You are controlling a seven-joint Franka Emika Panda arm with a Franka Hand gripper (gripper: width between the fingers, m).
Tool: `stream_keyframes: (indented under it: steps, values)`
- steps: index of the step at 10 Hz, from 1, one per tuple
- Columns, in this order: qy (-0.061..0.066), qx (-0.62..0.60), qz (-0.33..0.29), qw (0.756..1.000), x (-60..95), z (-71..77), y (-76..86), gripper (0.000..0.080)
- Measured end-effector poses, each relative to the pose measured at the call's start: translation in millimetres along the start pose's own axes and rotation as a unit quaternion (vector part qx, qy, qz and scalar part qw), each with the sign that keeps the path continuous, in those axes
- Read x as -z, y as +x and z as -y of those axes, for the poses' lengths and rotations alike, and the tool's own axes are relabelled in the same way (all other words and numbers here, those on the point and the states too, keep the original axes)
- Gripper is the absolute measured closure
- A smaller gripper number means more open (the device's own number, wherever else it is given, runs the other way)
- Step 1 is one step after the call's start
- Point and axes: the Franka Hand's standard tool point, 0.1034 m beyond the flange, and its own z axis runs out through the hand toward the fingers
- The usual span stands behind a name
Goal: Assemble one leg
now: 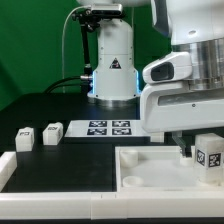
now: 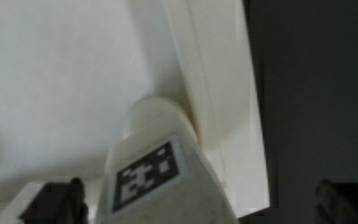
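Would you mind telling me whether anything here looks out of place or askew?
Nothing stands out. One leg stands upright by the tabletop's rim, between the gripper's open jaws; a second leg and a third leg rest on the table beside the marker board. No damage or spill shows.

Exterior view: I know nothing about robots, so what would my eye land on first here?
The big white robot arm fills the exterior view's right. Its gripper is down over a white tray-like tabletop, next to a small leg with a black-and-white tag. At the exterior view's left, two similar tagged blocks sit on the dark table beside the marker board.
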Motion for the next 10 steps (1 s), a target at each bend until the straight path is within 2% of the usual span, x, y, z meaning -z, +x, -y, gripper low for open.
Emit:
stream_keyframes:
  steps: [2, 3, 5, 7, 8, 9, 10]
  values:
    - [-0.004, 0.104, -0.003, 0.995, 0.2, -2.4, 1.6, 0.0150]
    - [-0.008, 0.175, -0.009, 0.984, 0.2, -5.7, 3.3, 0.0150]
    - [-0.008, 0.181, -0.008, 0.983, 0.1, -5.6, 3.2, 0.0150]
    - [-0.008, 0.181, -0.008, 0.983, 0.1, -5.8, 3.3, 0.0411]
    - [-0.008, 0.181, -0.008, 0.983, 0.2, -6.2, 3.5, 0.0411]
    - [-0.008, 0.181, -0.008, 0.983, 0.2, -6.5, 3.5, 0.0508]
    - [-0.008, 0.180, -0.008, 0.984, 0.2, -6.5, 3.5, 0.0508]
